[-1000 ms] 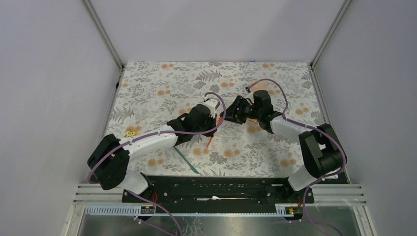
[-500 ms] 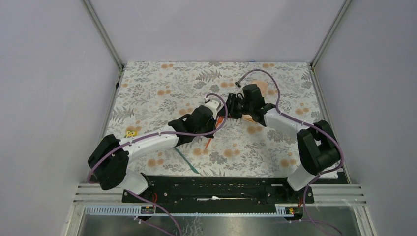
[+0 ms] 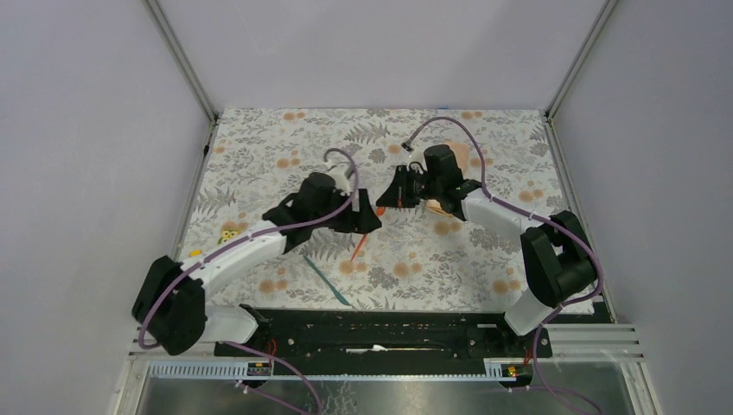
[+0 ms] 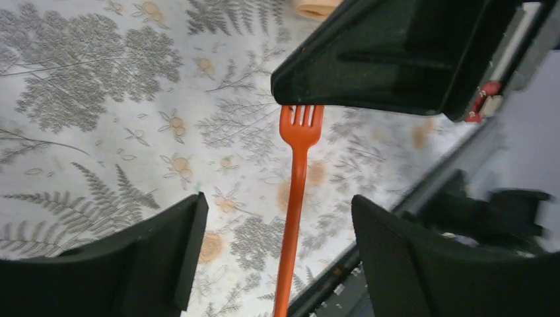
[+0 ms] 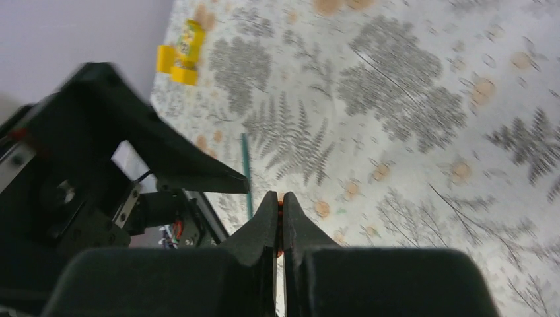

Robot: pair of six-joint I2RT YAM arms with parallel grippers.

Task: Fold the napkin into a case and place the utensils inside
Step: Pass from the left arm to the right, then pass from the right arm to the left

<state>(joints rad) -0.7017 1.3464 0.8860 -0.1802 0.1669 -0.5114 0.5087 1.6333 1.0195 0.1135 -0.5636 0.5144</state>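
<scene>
The orange-red fork [image 4: 294, 191] hangs tilted over the tablecloth, held by its tines. My right gripper [image 5: 279, 198] is shut on those tines, and an orange sliver shows between its pads. From above, the right gripper [image 3: 381, 201] holds the fork [image 3: 358, 247] slanting down toward the near side. My left gripper [image 4: 277, 244] is open; the fork's handle passes between its spread fingers [image 4: 158, 251] without touching them. The teal utensil [image 3: 328, 282] lies flat near the front edge. The peach napkin [image 3: 468, 156] is mostly hidden behind the right arm; whether it forms a case cannot be told.
A small yellow block [image 3: 229, 233] sits at the left edge of the grey floral tablecloth [image 3: 277, 156]. The black mounting rail [image 3: 380, 333] runs along the near side. Both arms meet over the middle of the cloth.
My left gripper has opened and let go of the fork. My right gripper has closed on the fork's tines and now carries it alone.
</scene>
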